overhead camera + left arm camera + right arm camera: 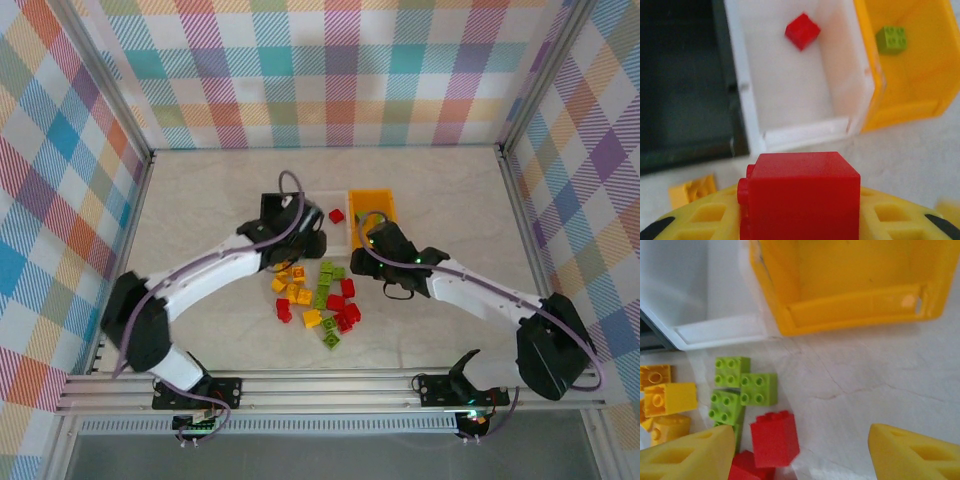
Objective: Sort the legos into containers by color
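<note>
Left claw [800, 225] grips a red brick [800, 195], poised just short of the white bin [800, 132], where a red lego [802, 31] already lies. Next call: carry it over the rim and release. Right claw [800, 450] hangs open above the pile [315, 295] on the bench [200, 200].

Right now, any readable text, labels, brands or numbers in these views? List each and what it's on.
No readable text, number or logo anywhere.
black bin, white bin, orange-yellow bin: blank walls.
red brick closest to the left wrist camera: plain faces.
green bricks: stud tops too blurred to tell any embossing.
small unit below the front rail: too small to read.
</note>
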